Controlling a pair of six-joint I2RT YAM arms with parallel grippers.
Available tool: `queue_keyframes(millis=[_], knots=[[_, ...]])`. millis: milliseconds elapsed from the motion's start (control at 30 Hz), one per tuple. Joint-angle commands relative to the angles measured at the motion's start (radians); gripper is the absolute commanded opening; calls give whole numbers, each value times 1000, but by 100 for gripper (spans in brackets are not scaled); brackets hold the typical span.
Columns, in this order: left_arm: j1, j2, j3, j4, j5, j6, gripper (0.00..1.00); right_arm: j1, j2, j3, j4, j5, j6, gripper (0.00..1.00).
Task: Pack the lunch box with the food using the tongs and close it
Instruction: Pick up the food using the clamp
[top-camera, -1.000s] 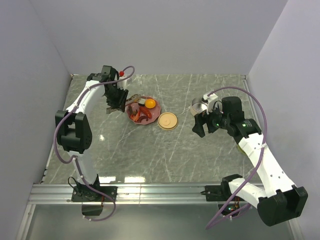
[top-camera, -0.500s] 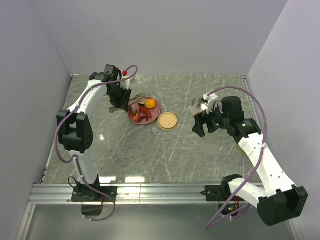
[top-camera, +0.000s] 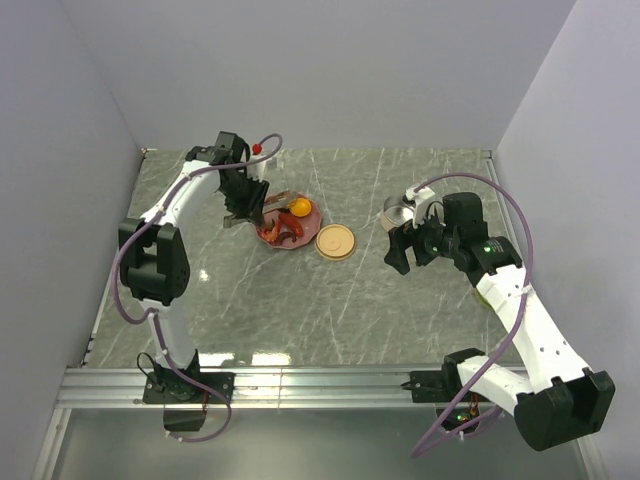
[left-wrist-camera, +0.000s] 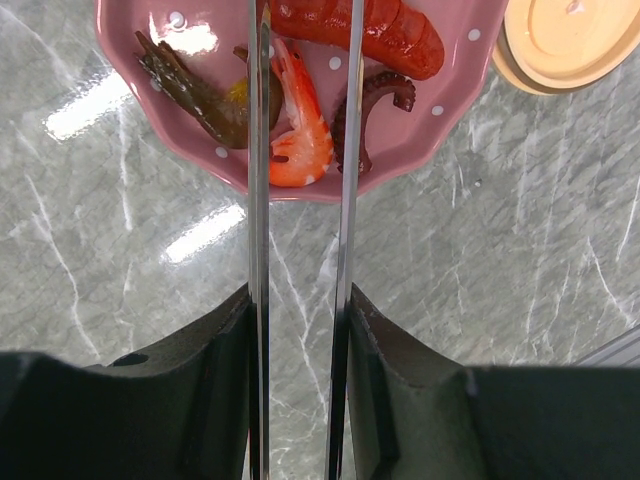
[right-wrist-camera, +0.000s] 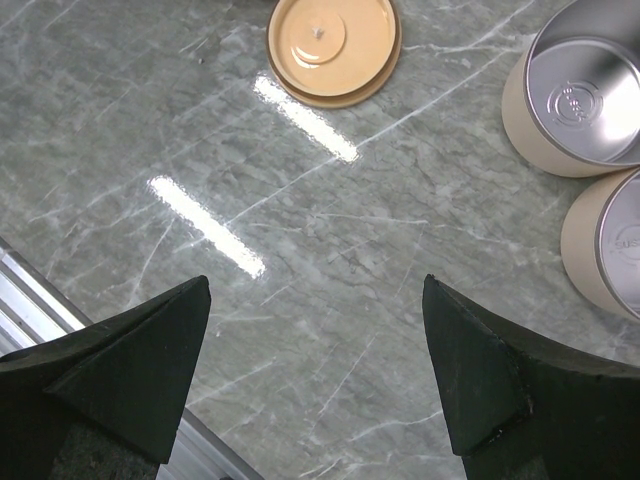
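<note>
Tongs (left-wrist-camera: 258, 250): 1 | plate (left-wrist-camera: 415, 140): 1 | lid (right-wrist-camera: 333, 45): 1 | cups (right-wrist-camera: 525, 130): 2

You have a grey marbled table (top-camera: 300, 300) bearing a pink dotted plate (left-wrist-camera: 415, 135), a tan round lid (top-camera: 335, 242) just beside it, and two tan metal-lined tubs (right-wrist-camera: 575, 95) side by side.

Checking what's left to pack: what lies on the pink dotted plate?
On the pink dotted plate lie a red sausage, an orange-and-white shrimp, a dark curled tentacle and a dark brownish strip; the overhead view adds a round orange piece. The grey metal tongs cover thin strips.
</note>
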Motion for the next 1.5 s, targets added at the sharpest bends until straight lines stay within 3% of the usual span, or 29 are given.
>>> queue_keyframes(millis=[0, 533, 1267, 1467], knots=[[-8, 10, 21, 10, 8, 4, 41, -6, 0, 43, 10, -5, -1, 93], [-51, 15, 23, 13, -4, 4, 35, -7, -8, 38, 5, -6, -9, 93], [-59, 56, 46, 6, -16, -27, 39, -7, -11, 46, -1, -2, -18, 93], [-59, 64, 58, -16, 5, -15, 33, -7, -10, 47, 0, -2, -17, 92]])
